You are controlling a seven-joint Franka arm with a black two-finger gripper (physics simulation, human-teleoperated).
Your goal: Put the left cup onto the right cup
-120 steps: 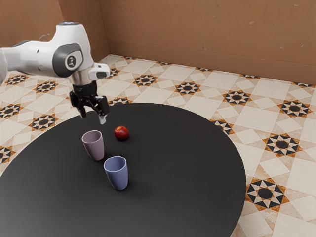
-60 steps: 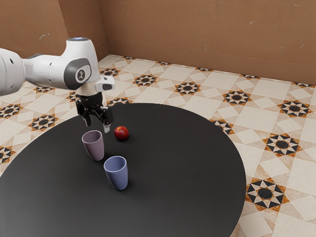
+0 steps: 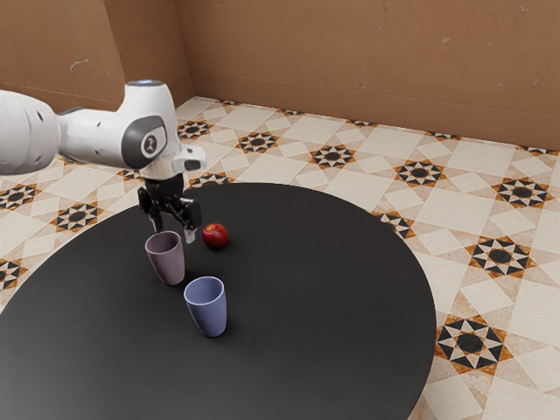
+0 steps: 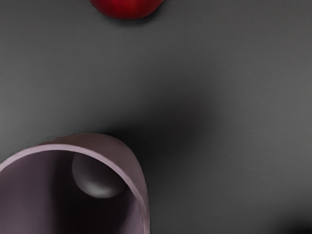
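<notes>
- At the exterior view's left, you have the glossy white arm reaching over a round, matte black table.
- Under its wrist, your black gripper points straight down. Its two fingers are spread wide apart and grip nothing.
- Directly beneath it stands the mauve cup, the left one of the pair. It is upright on the table, smooth-walled and tapering toward its base, with its mouth facing up at the gripper, which hangs just above the rim.
- From the wrist view you look down into that mauve cup: a thin curved rim, a hollow inside and a small dark round bottom.
- Next comes the lavender-blue cup, the right one. It has the same tapered shape, stands upright nearer the camera, and is near the mauve cup without touching it.
- A shiny, round red apple sits just beside the gripper on the exterior view's right, apart from both cups; you also catch the apple from the wrist.
- Beyond the table lies a cream tiled floor with star patterns, below plain brown walls.
</notes>
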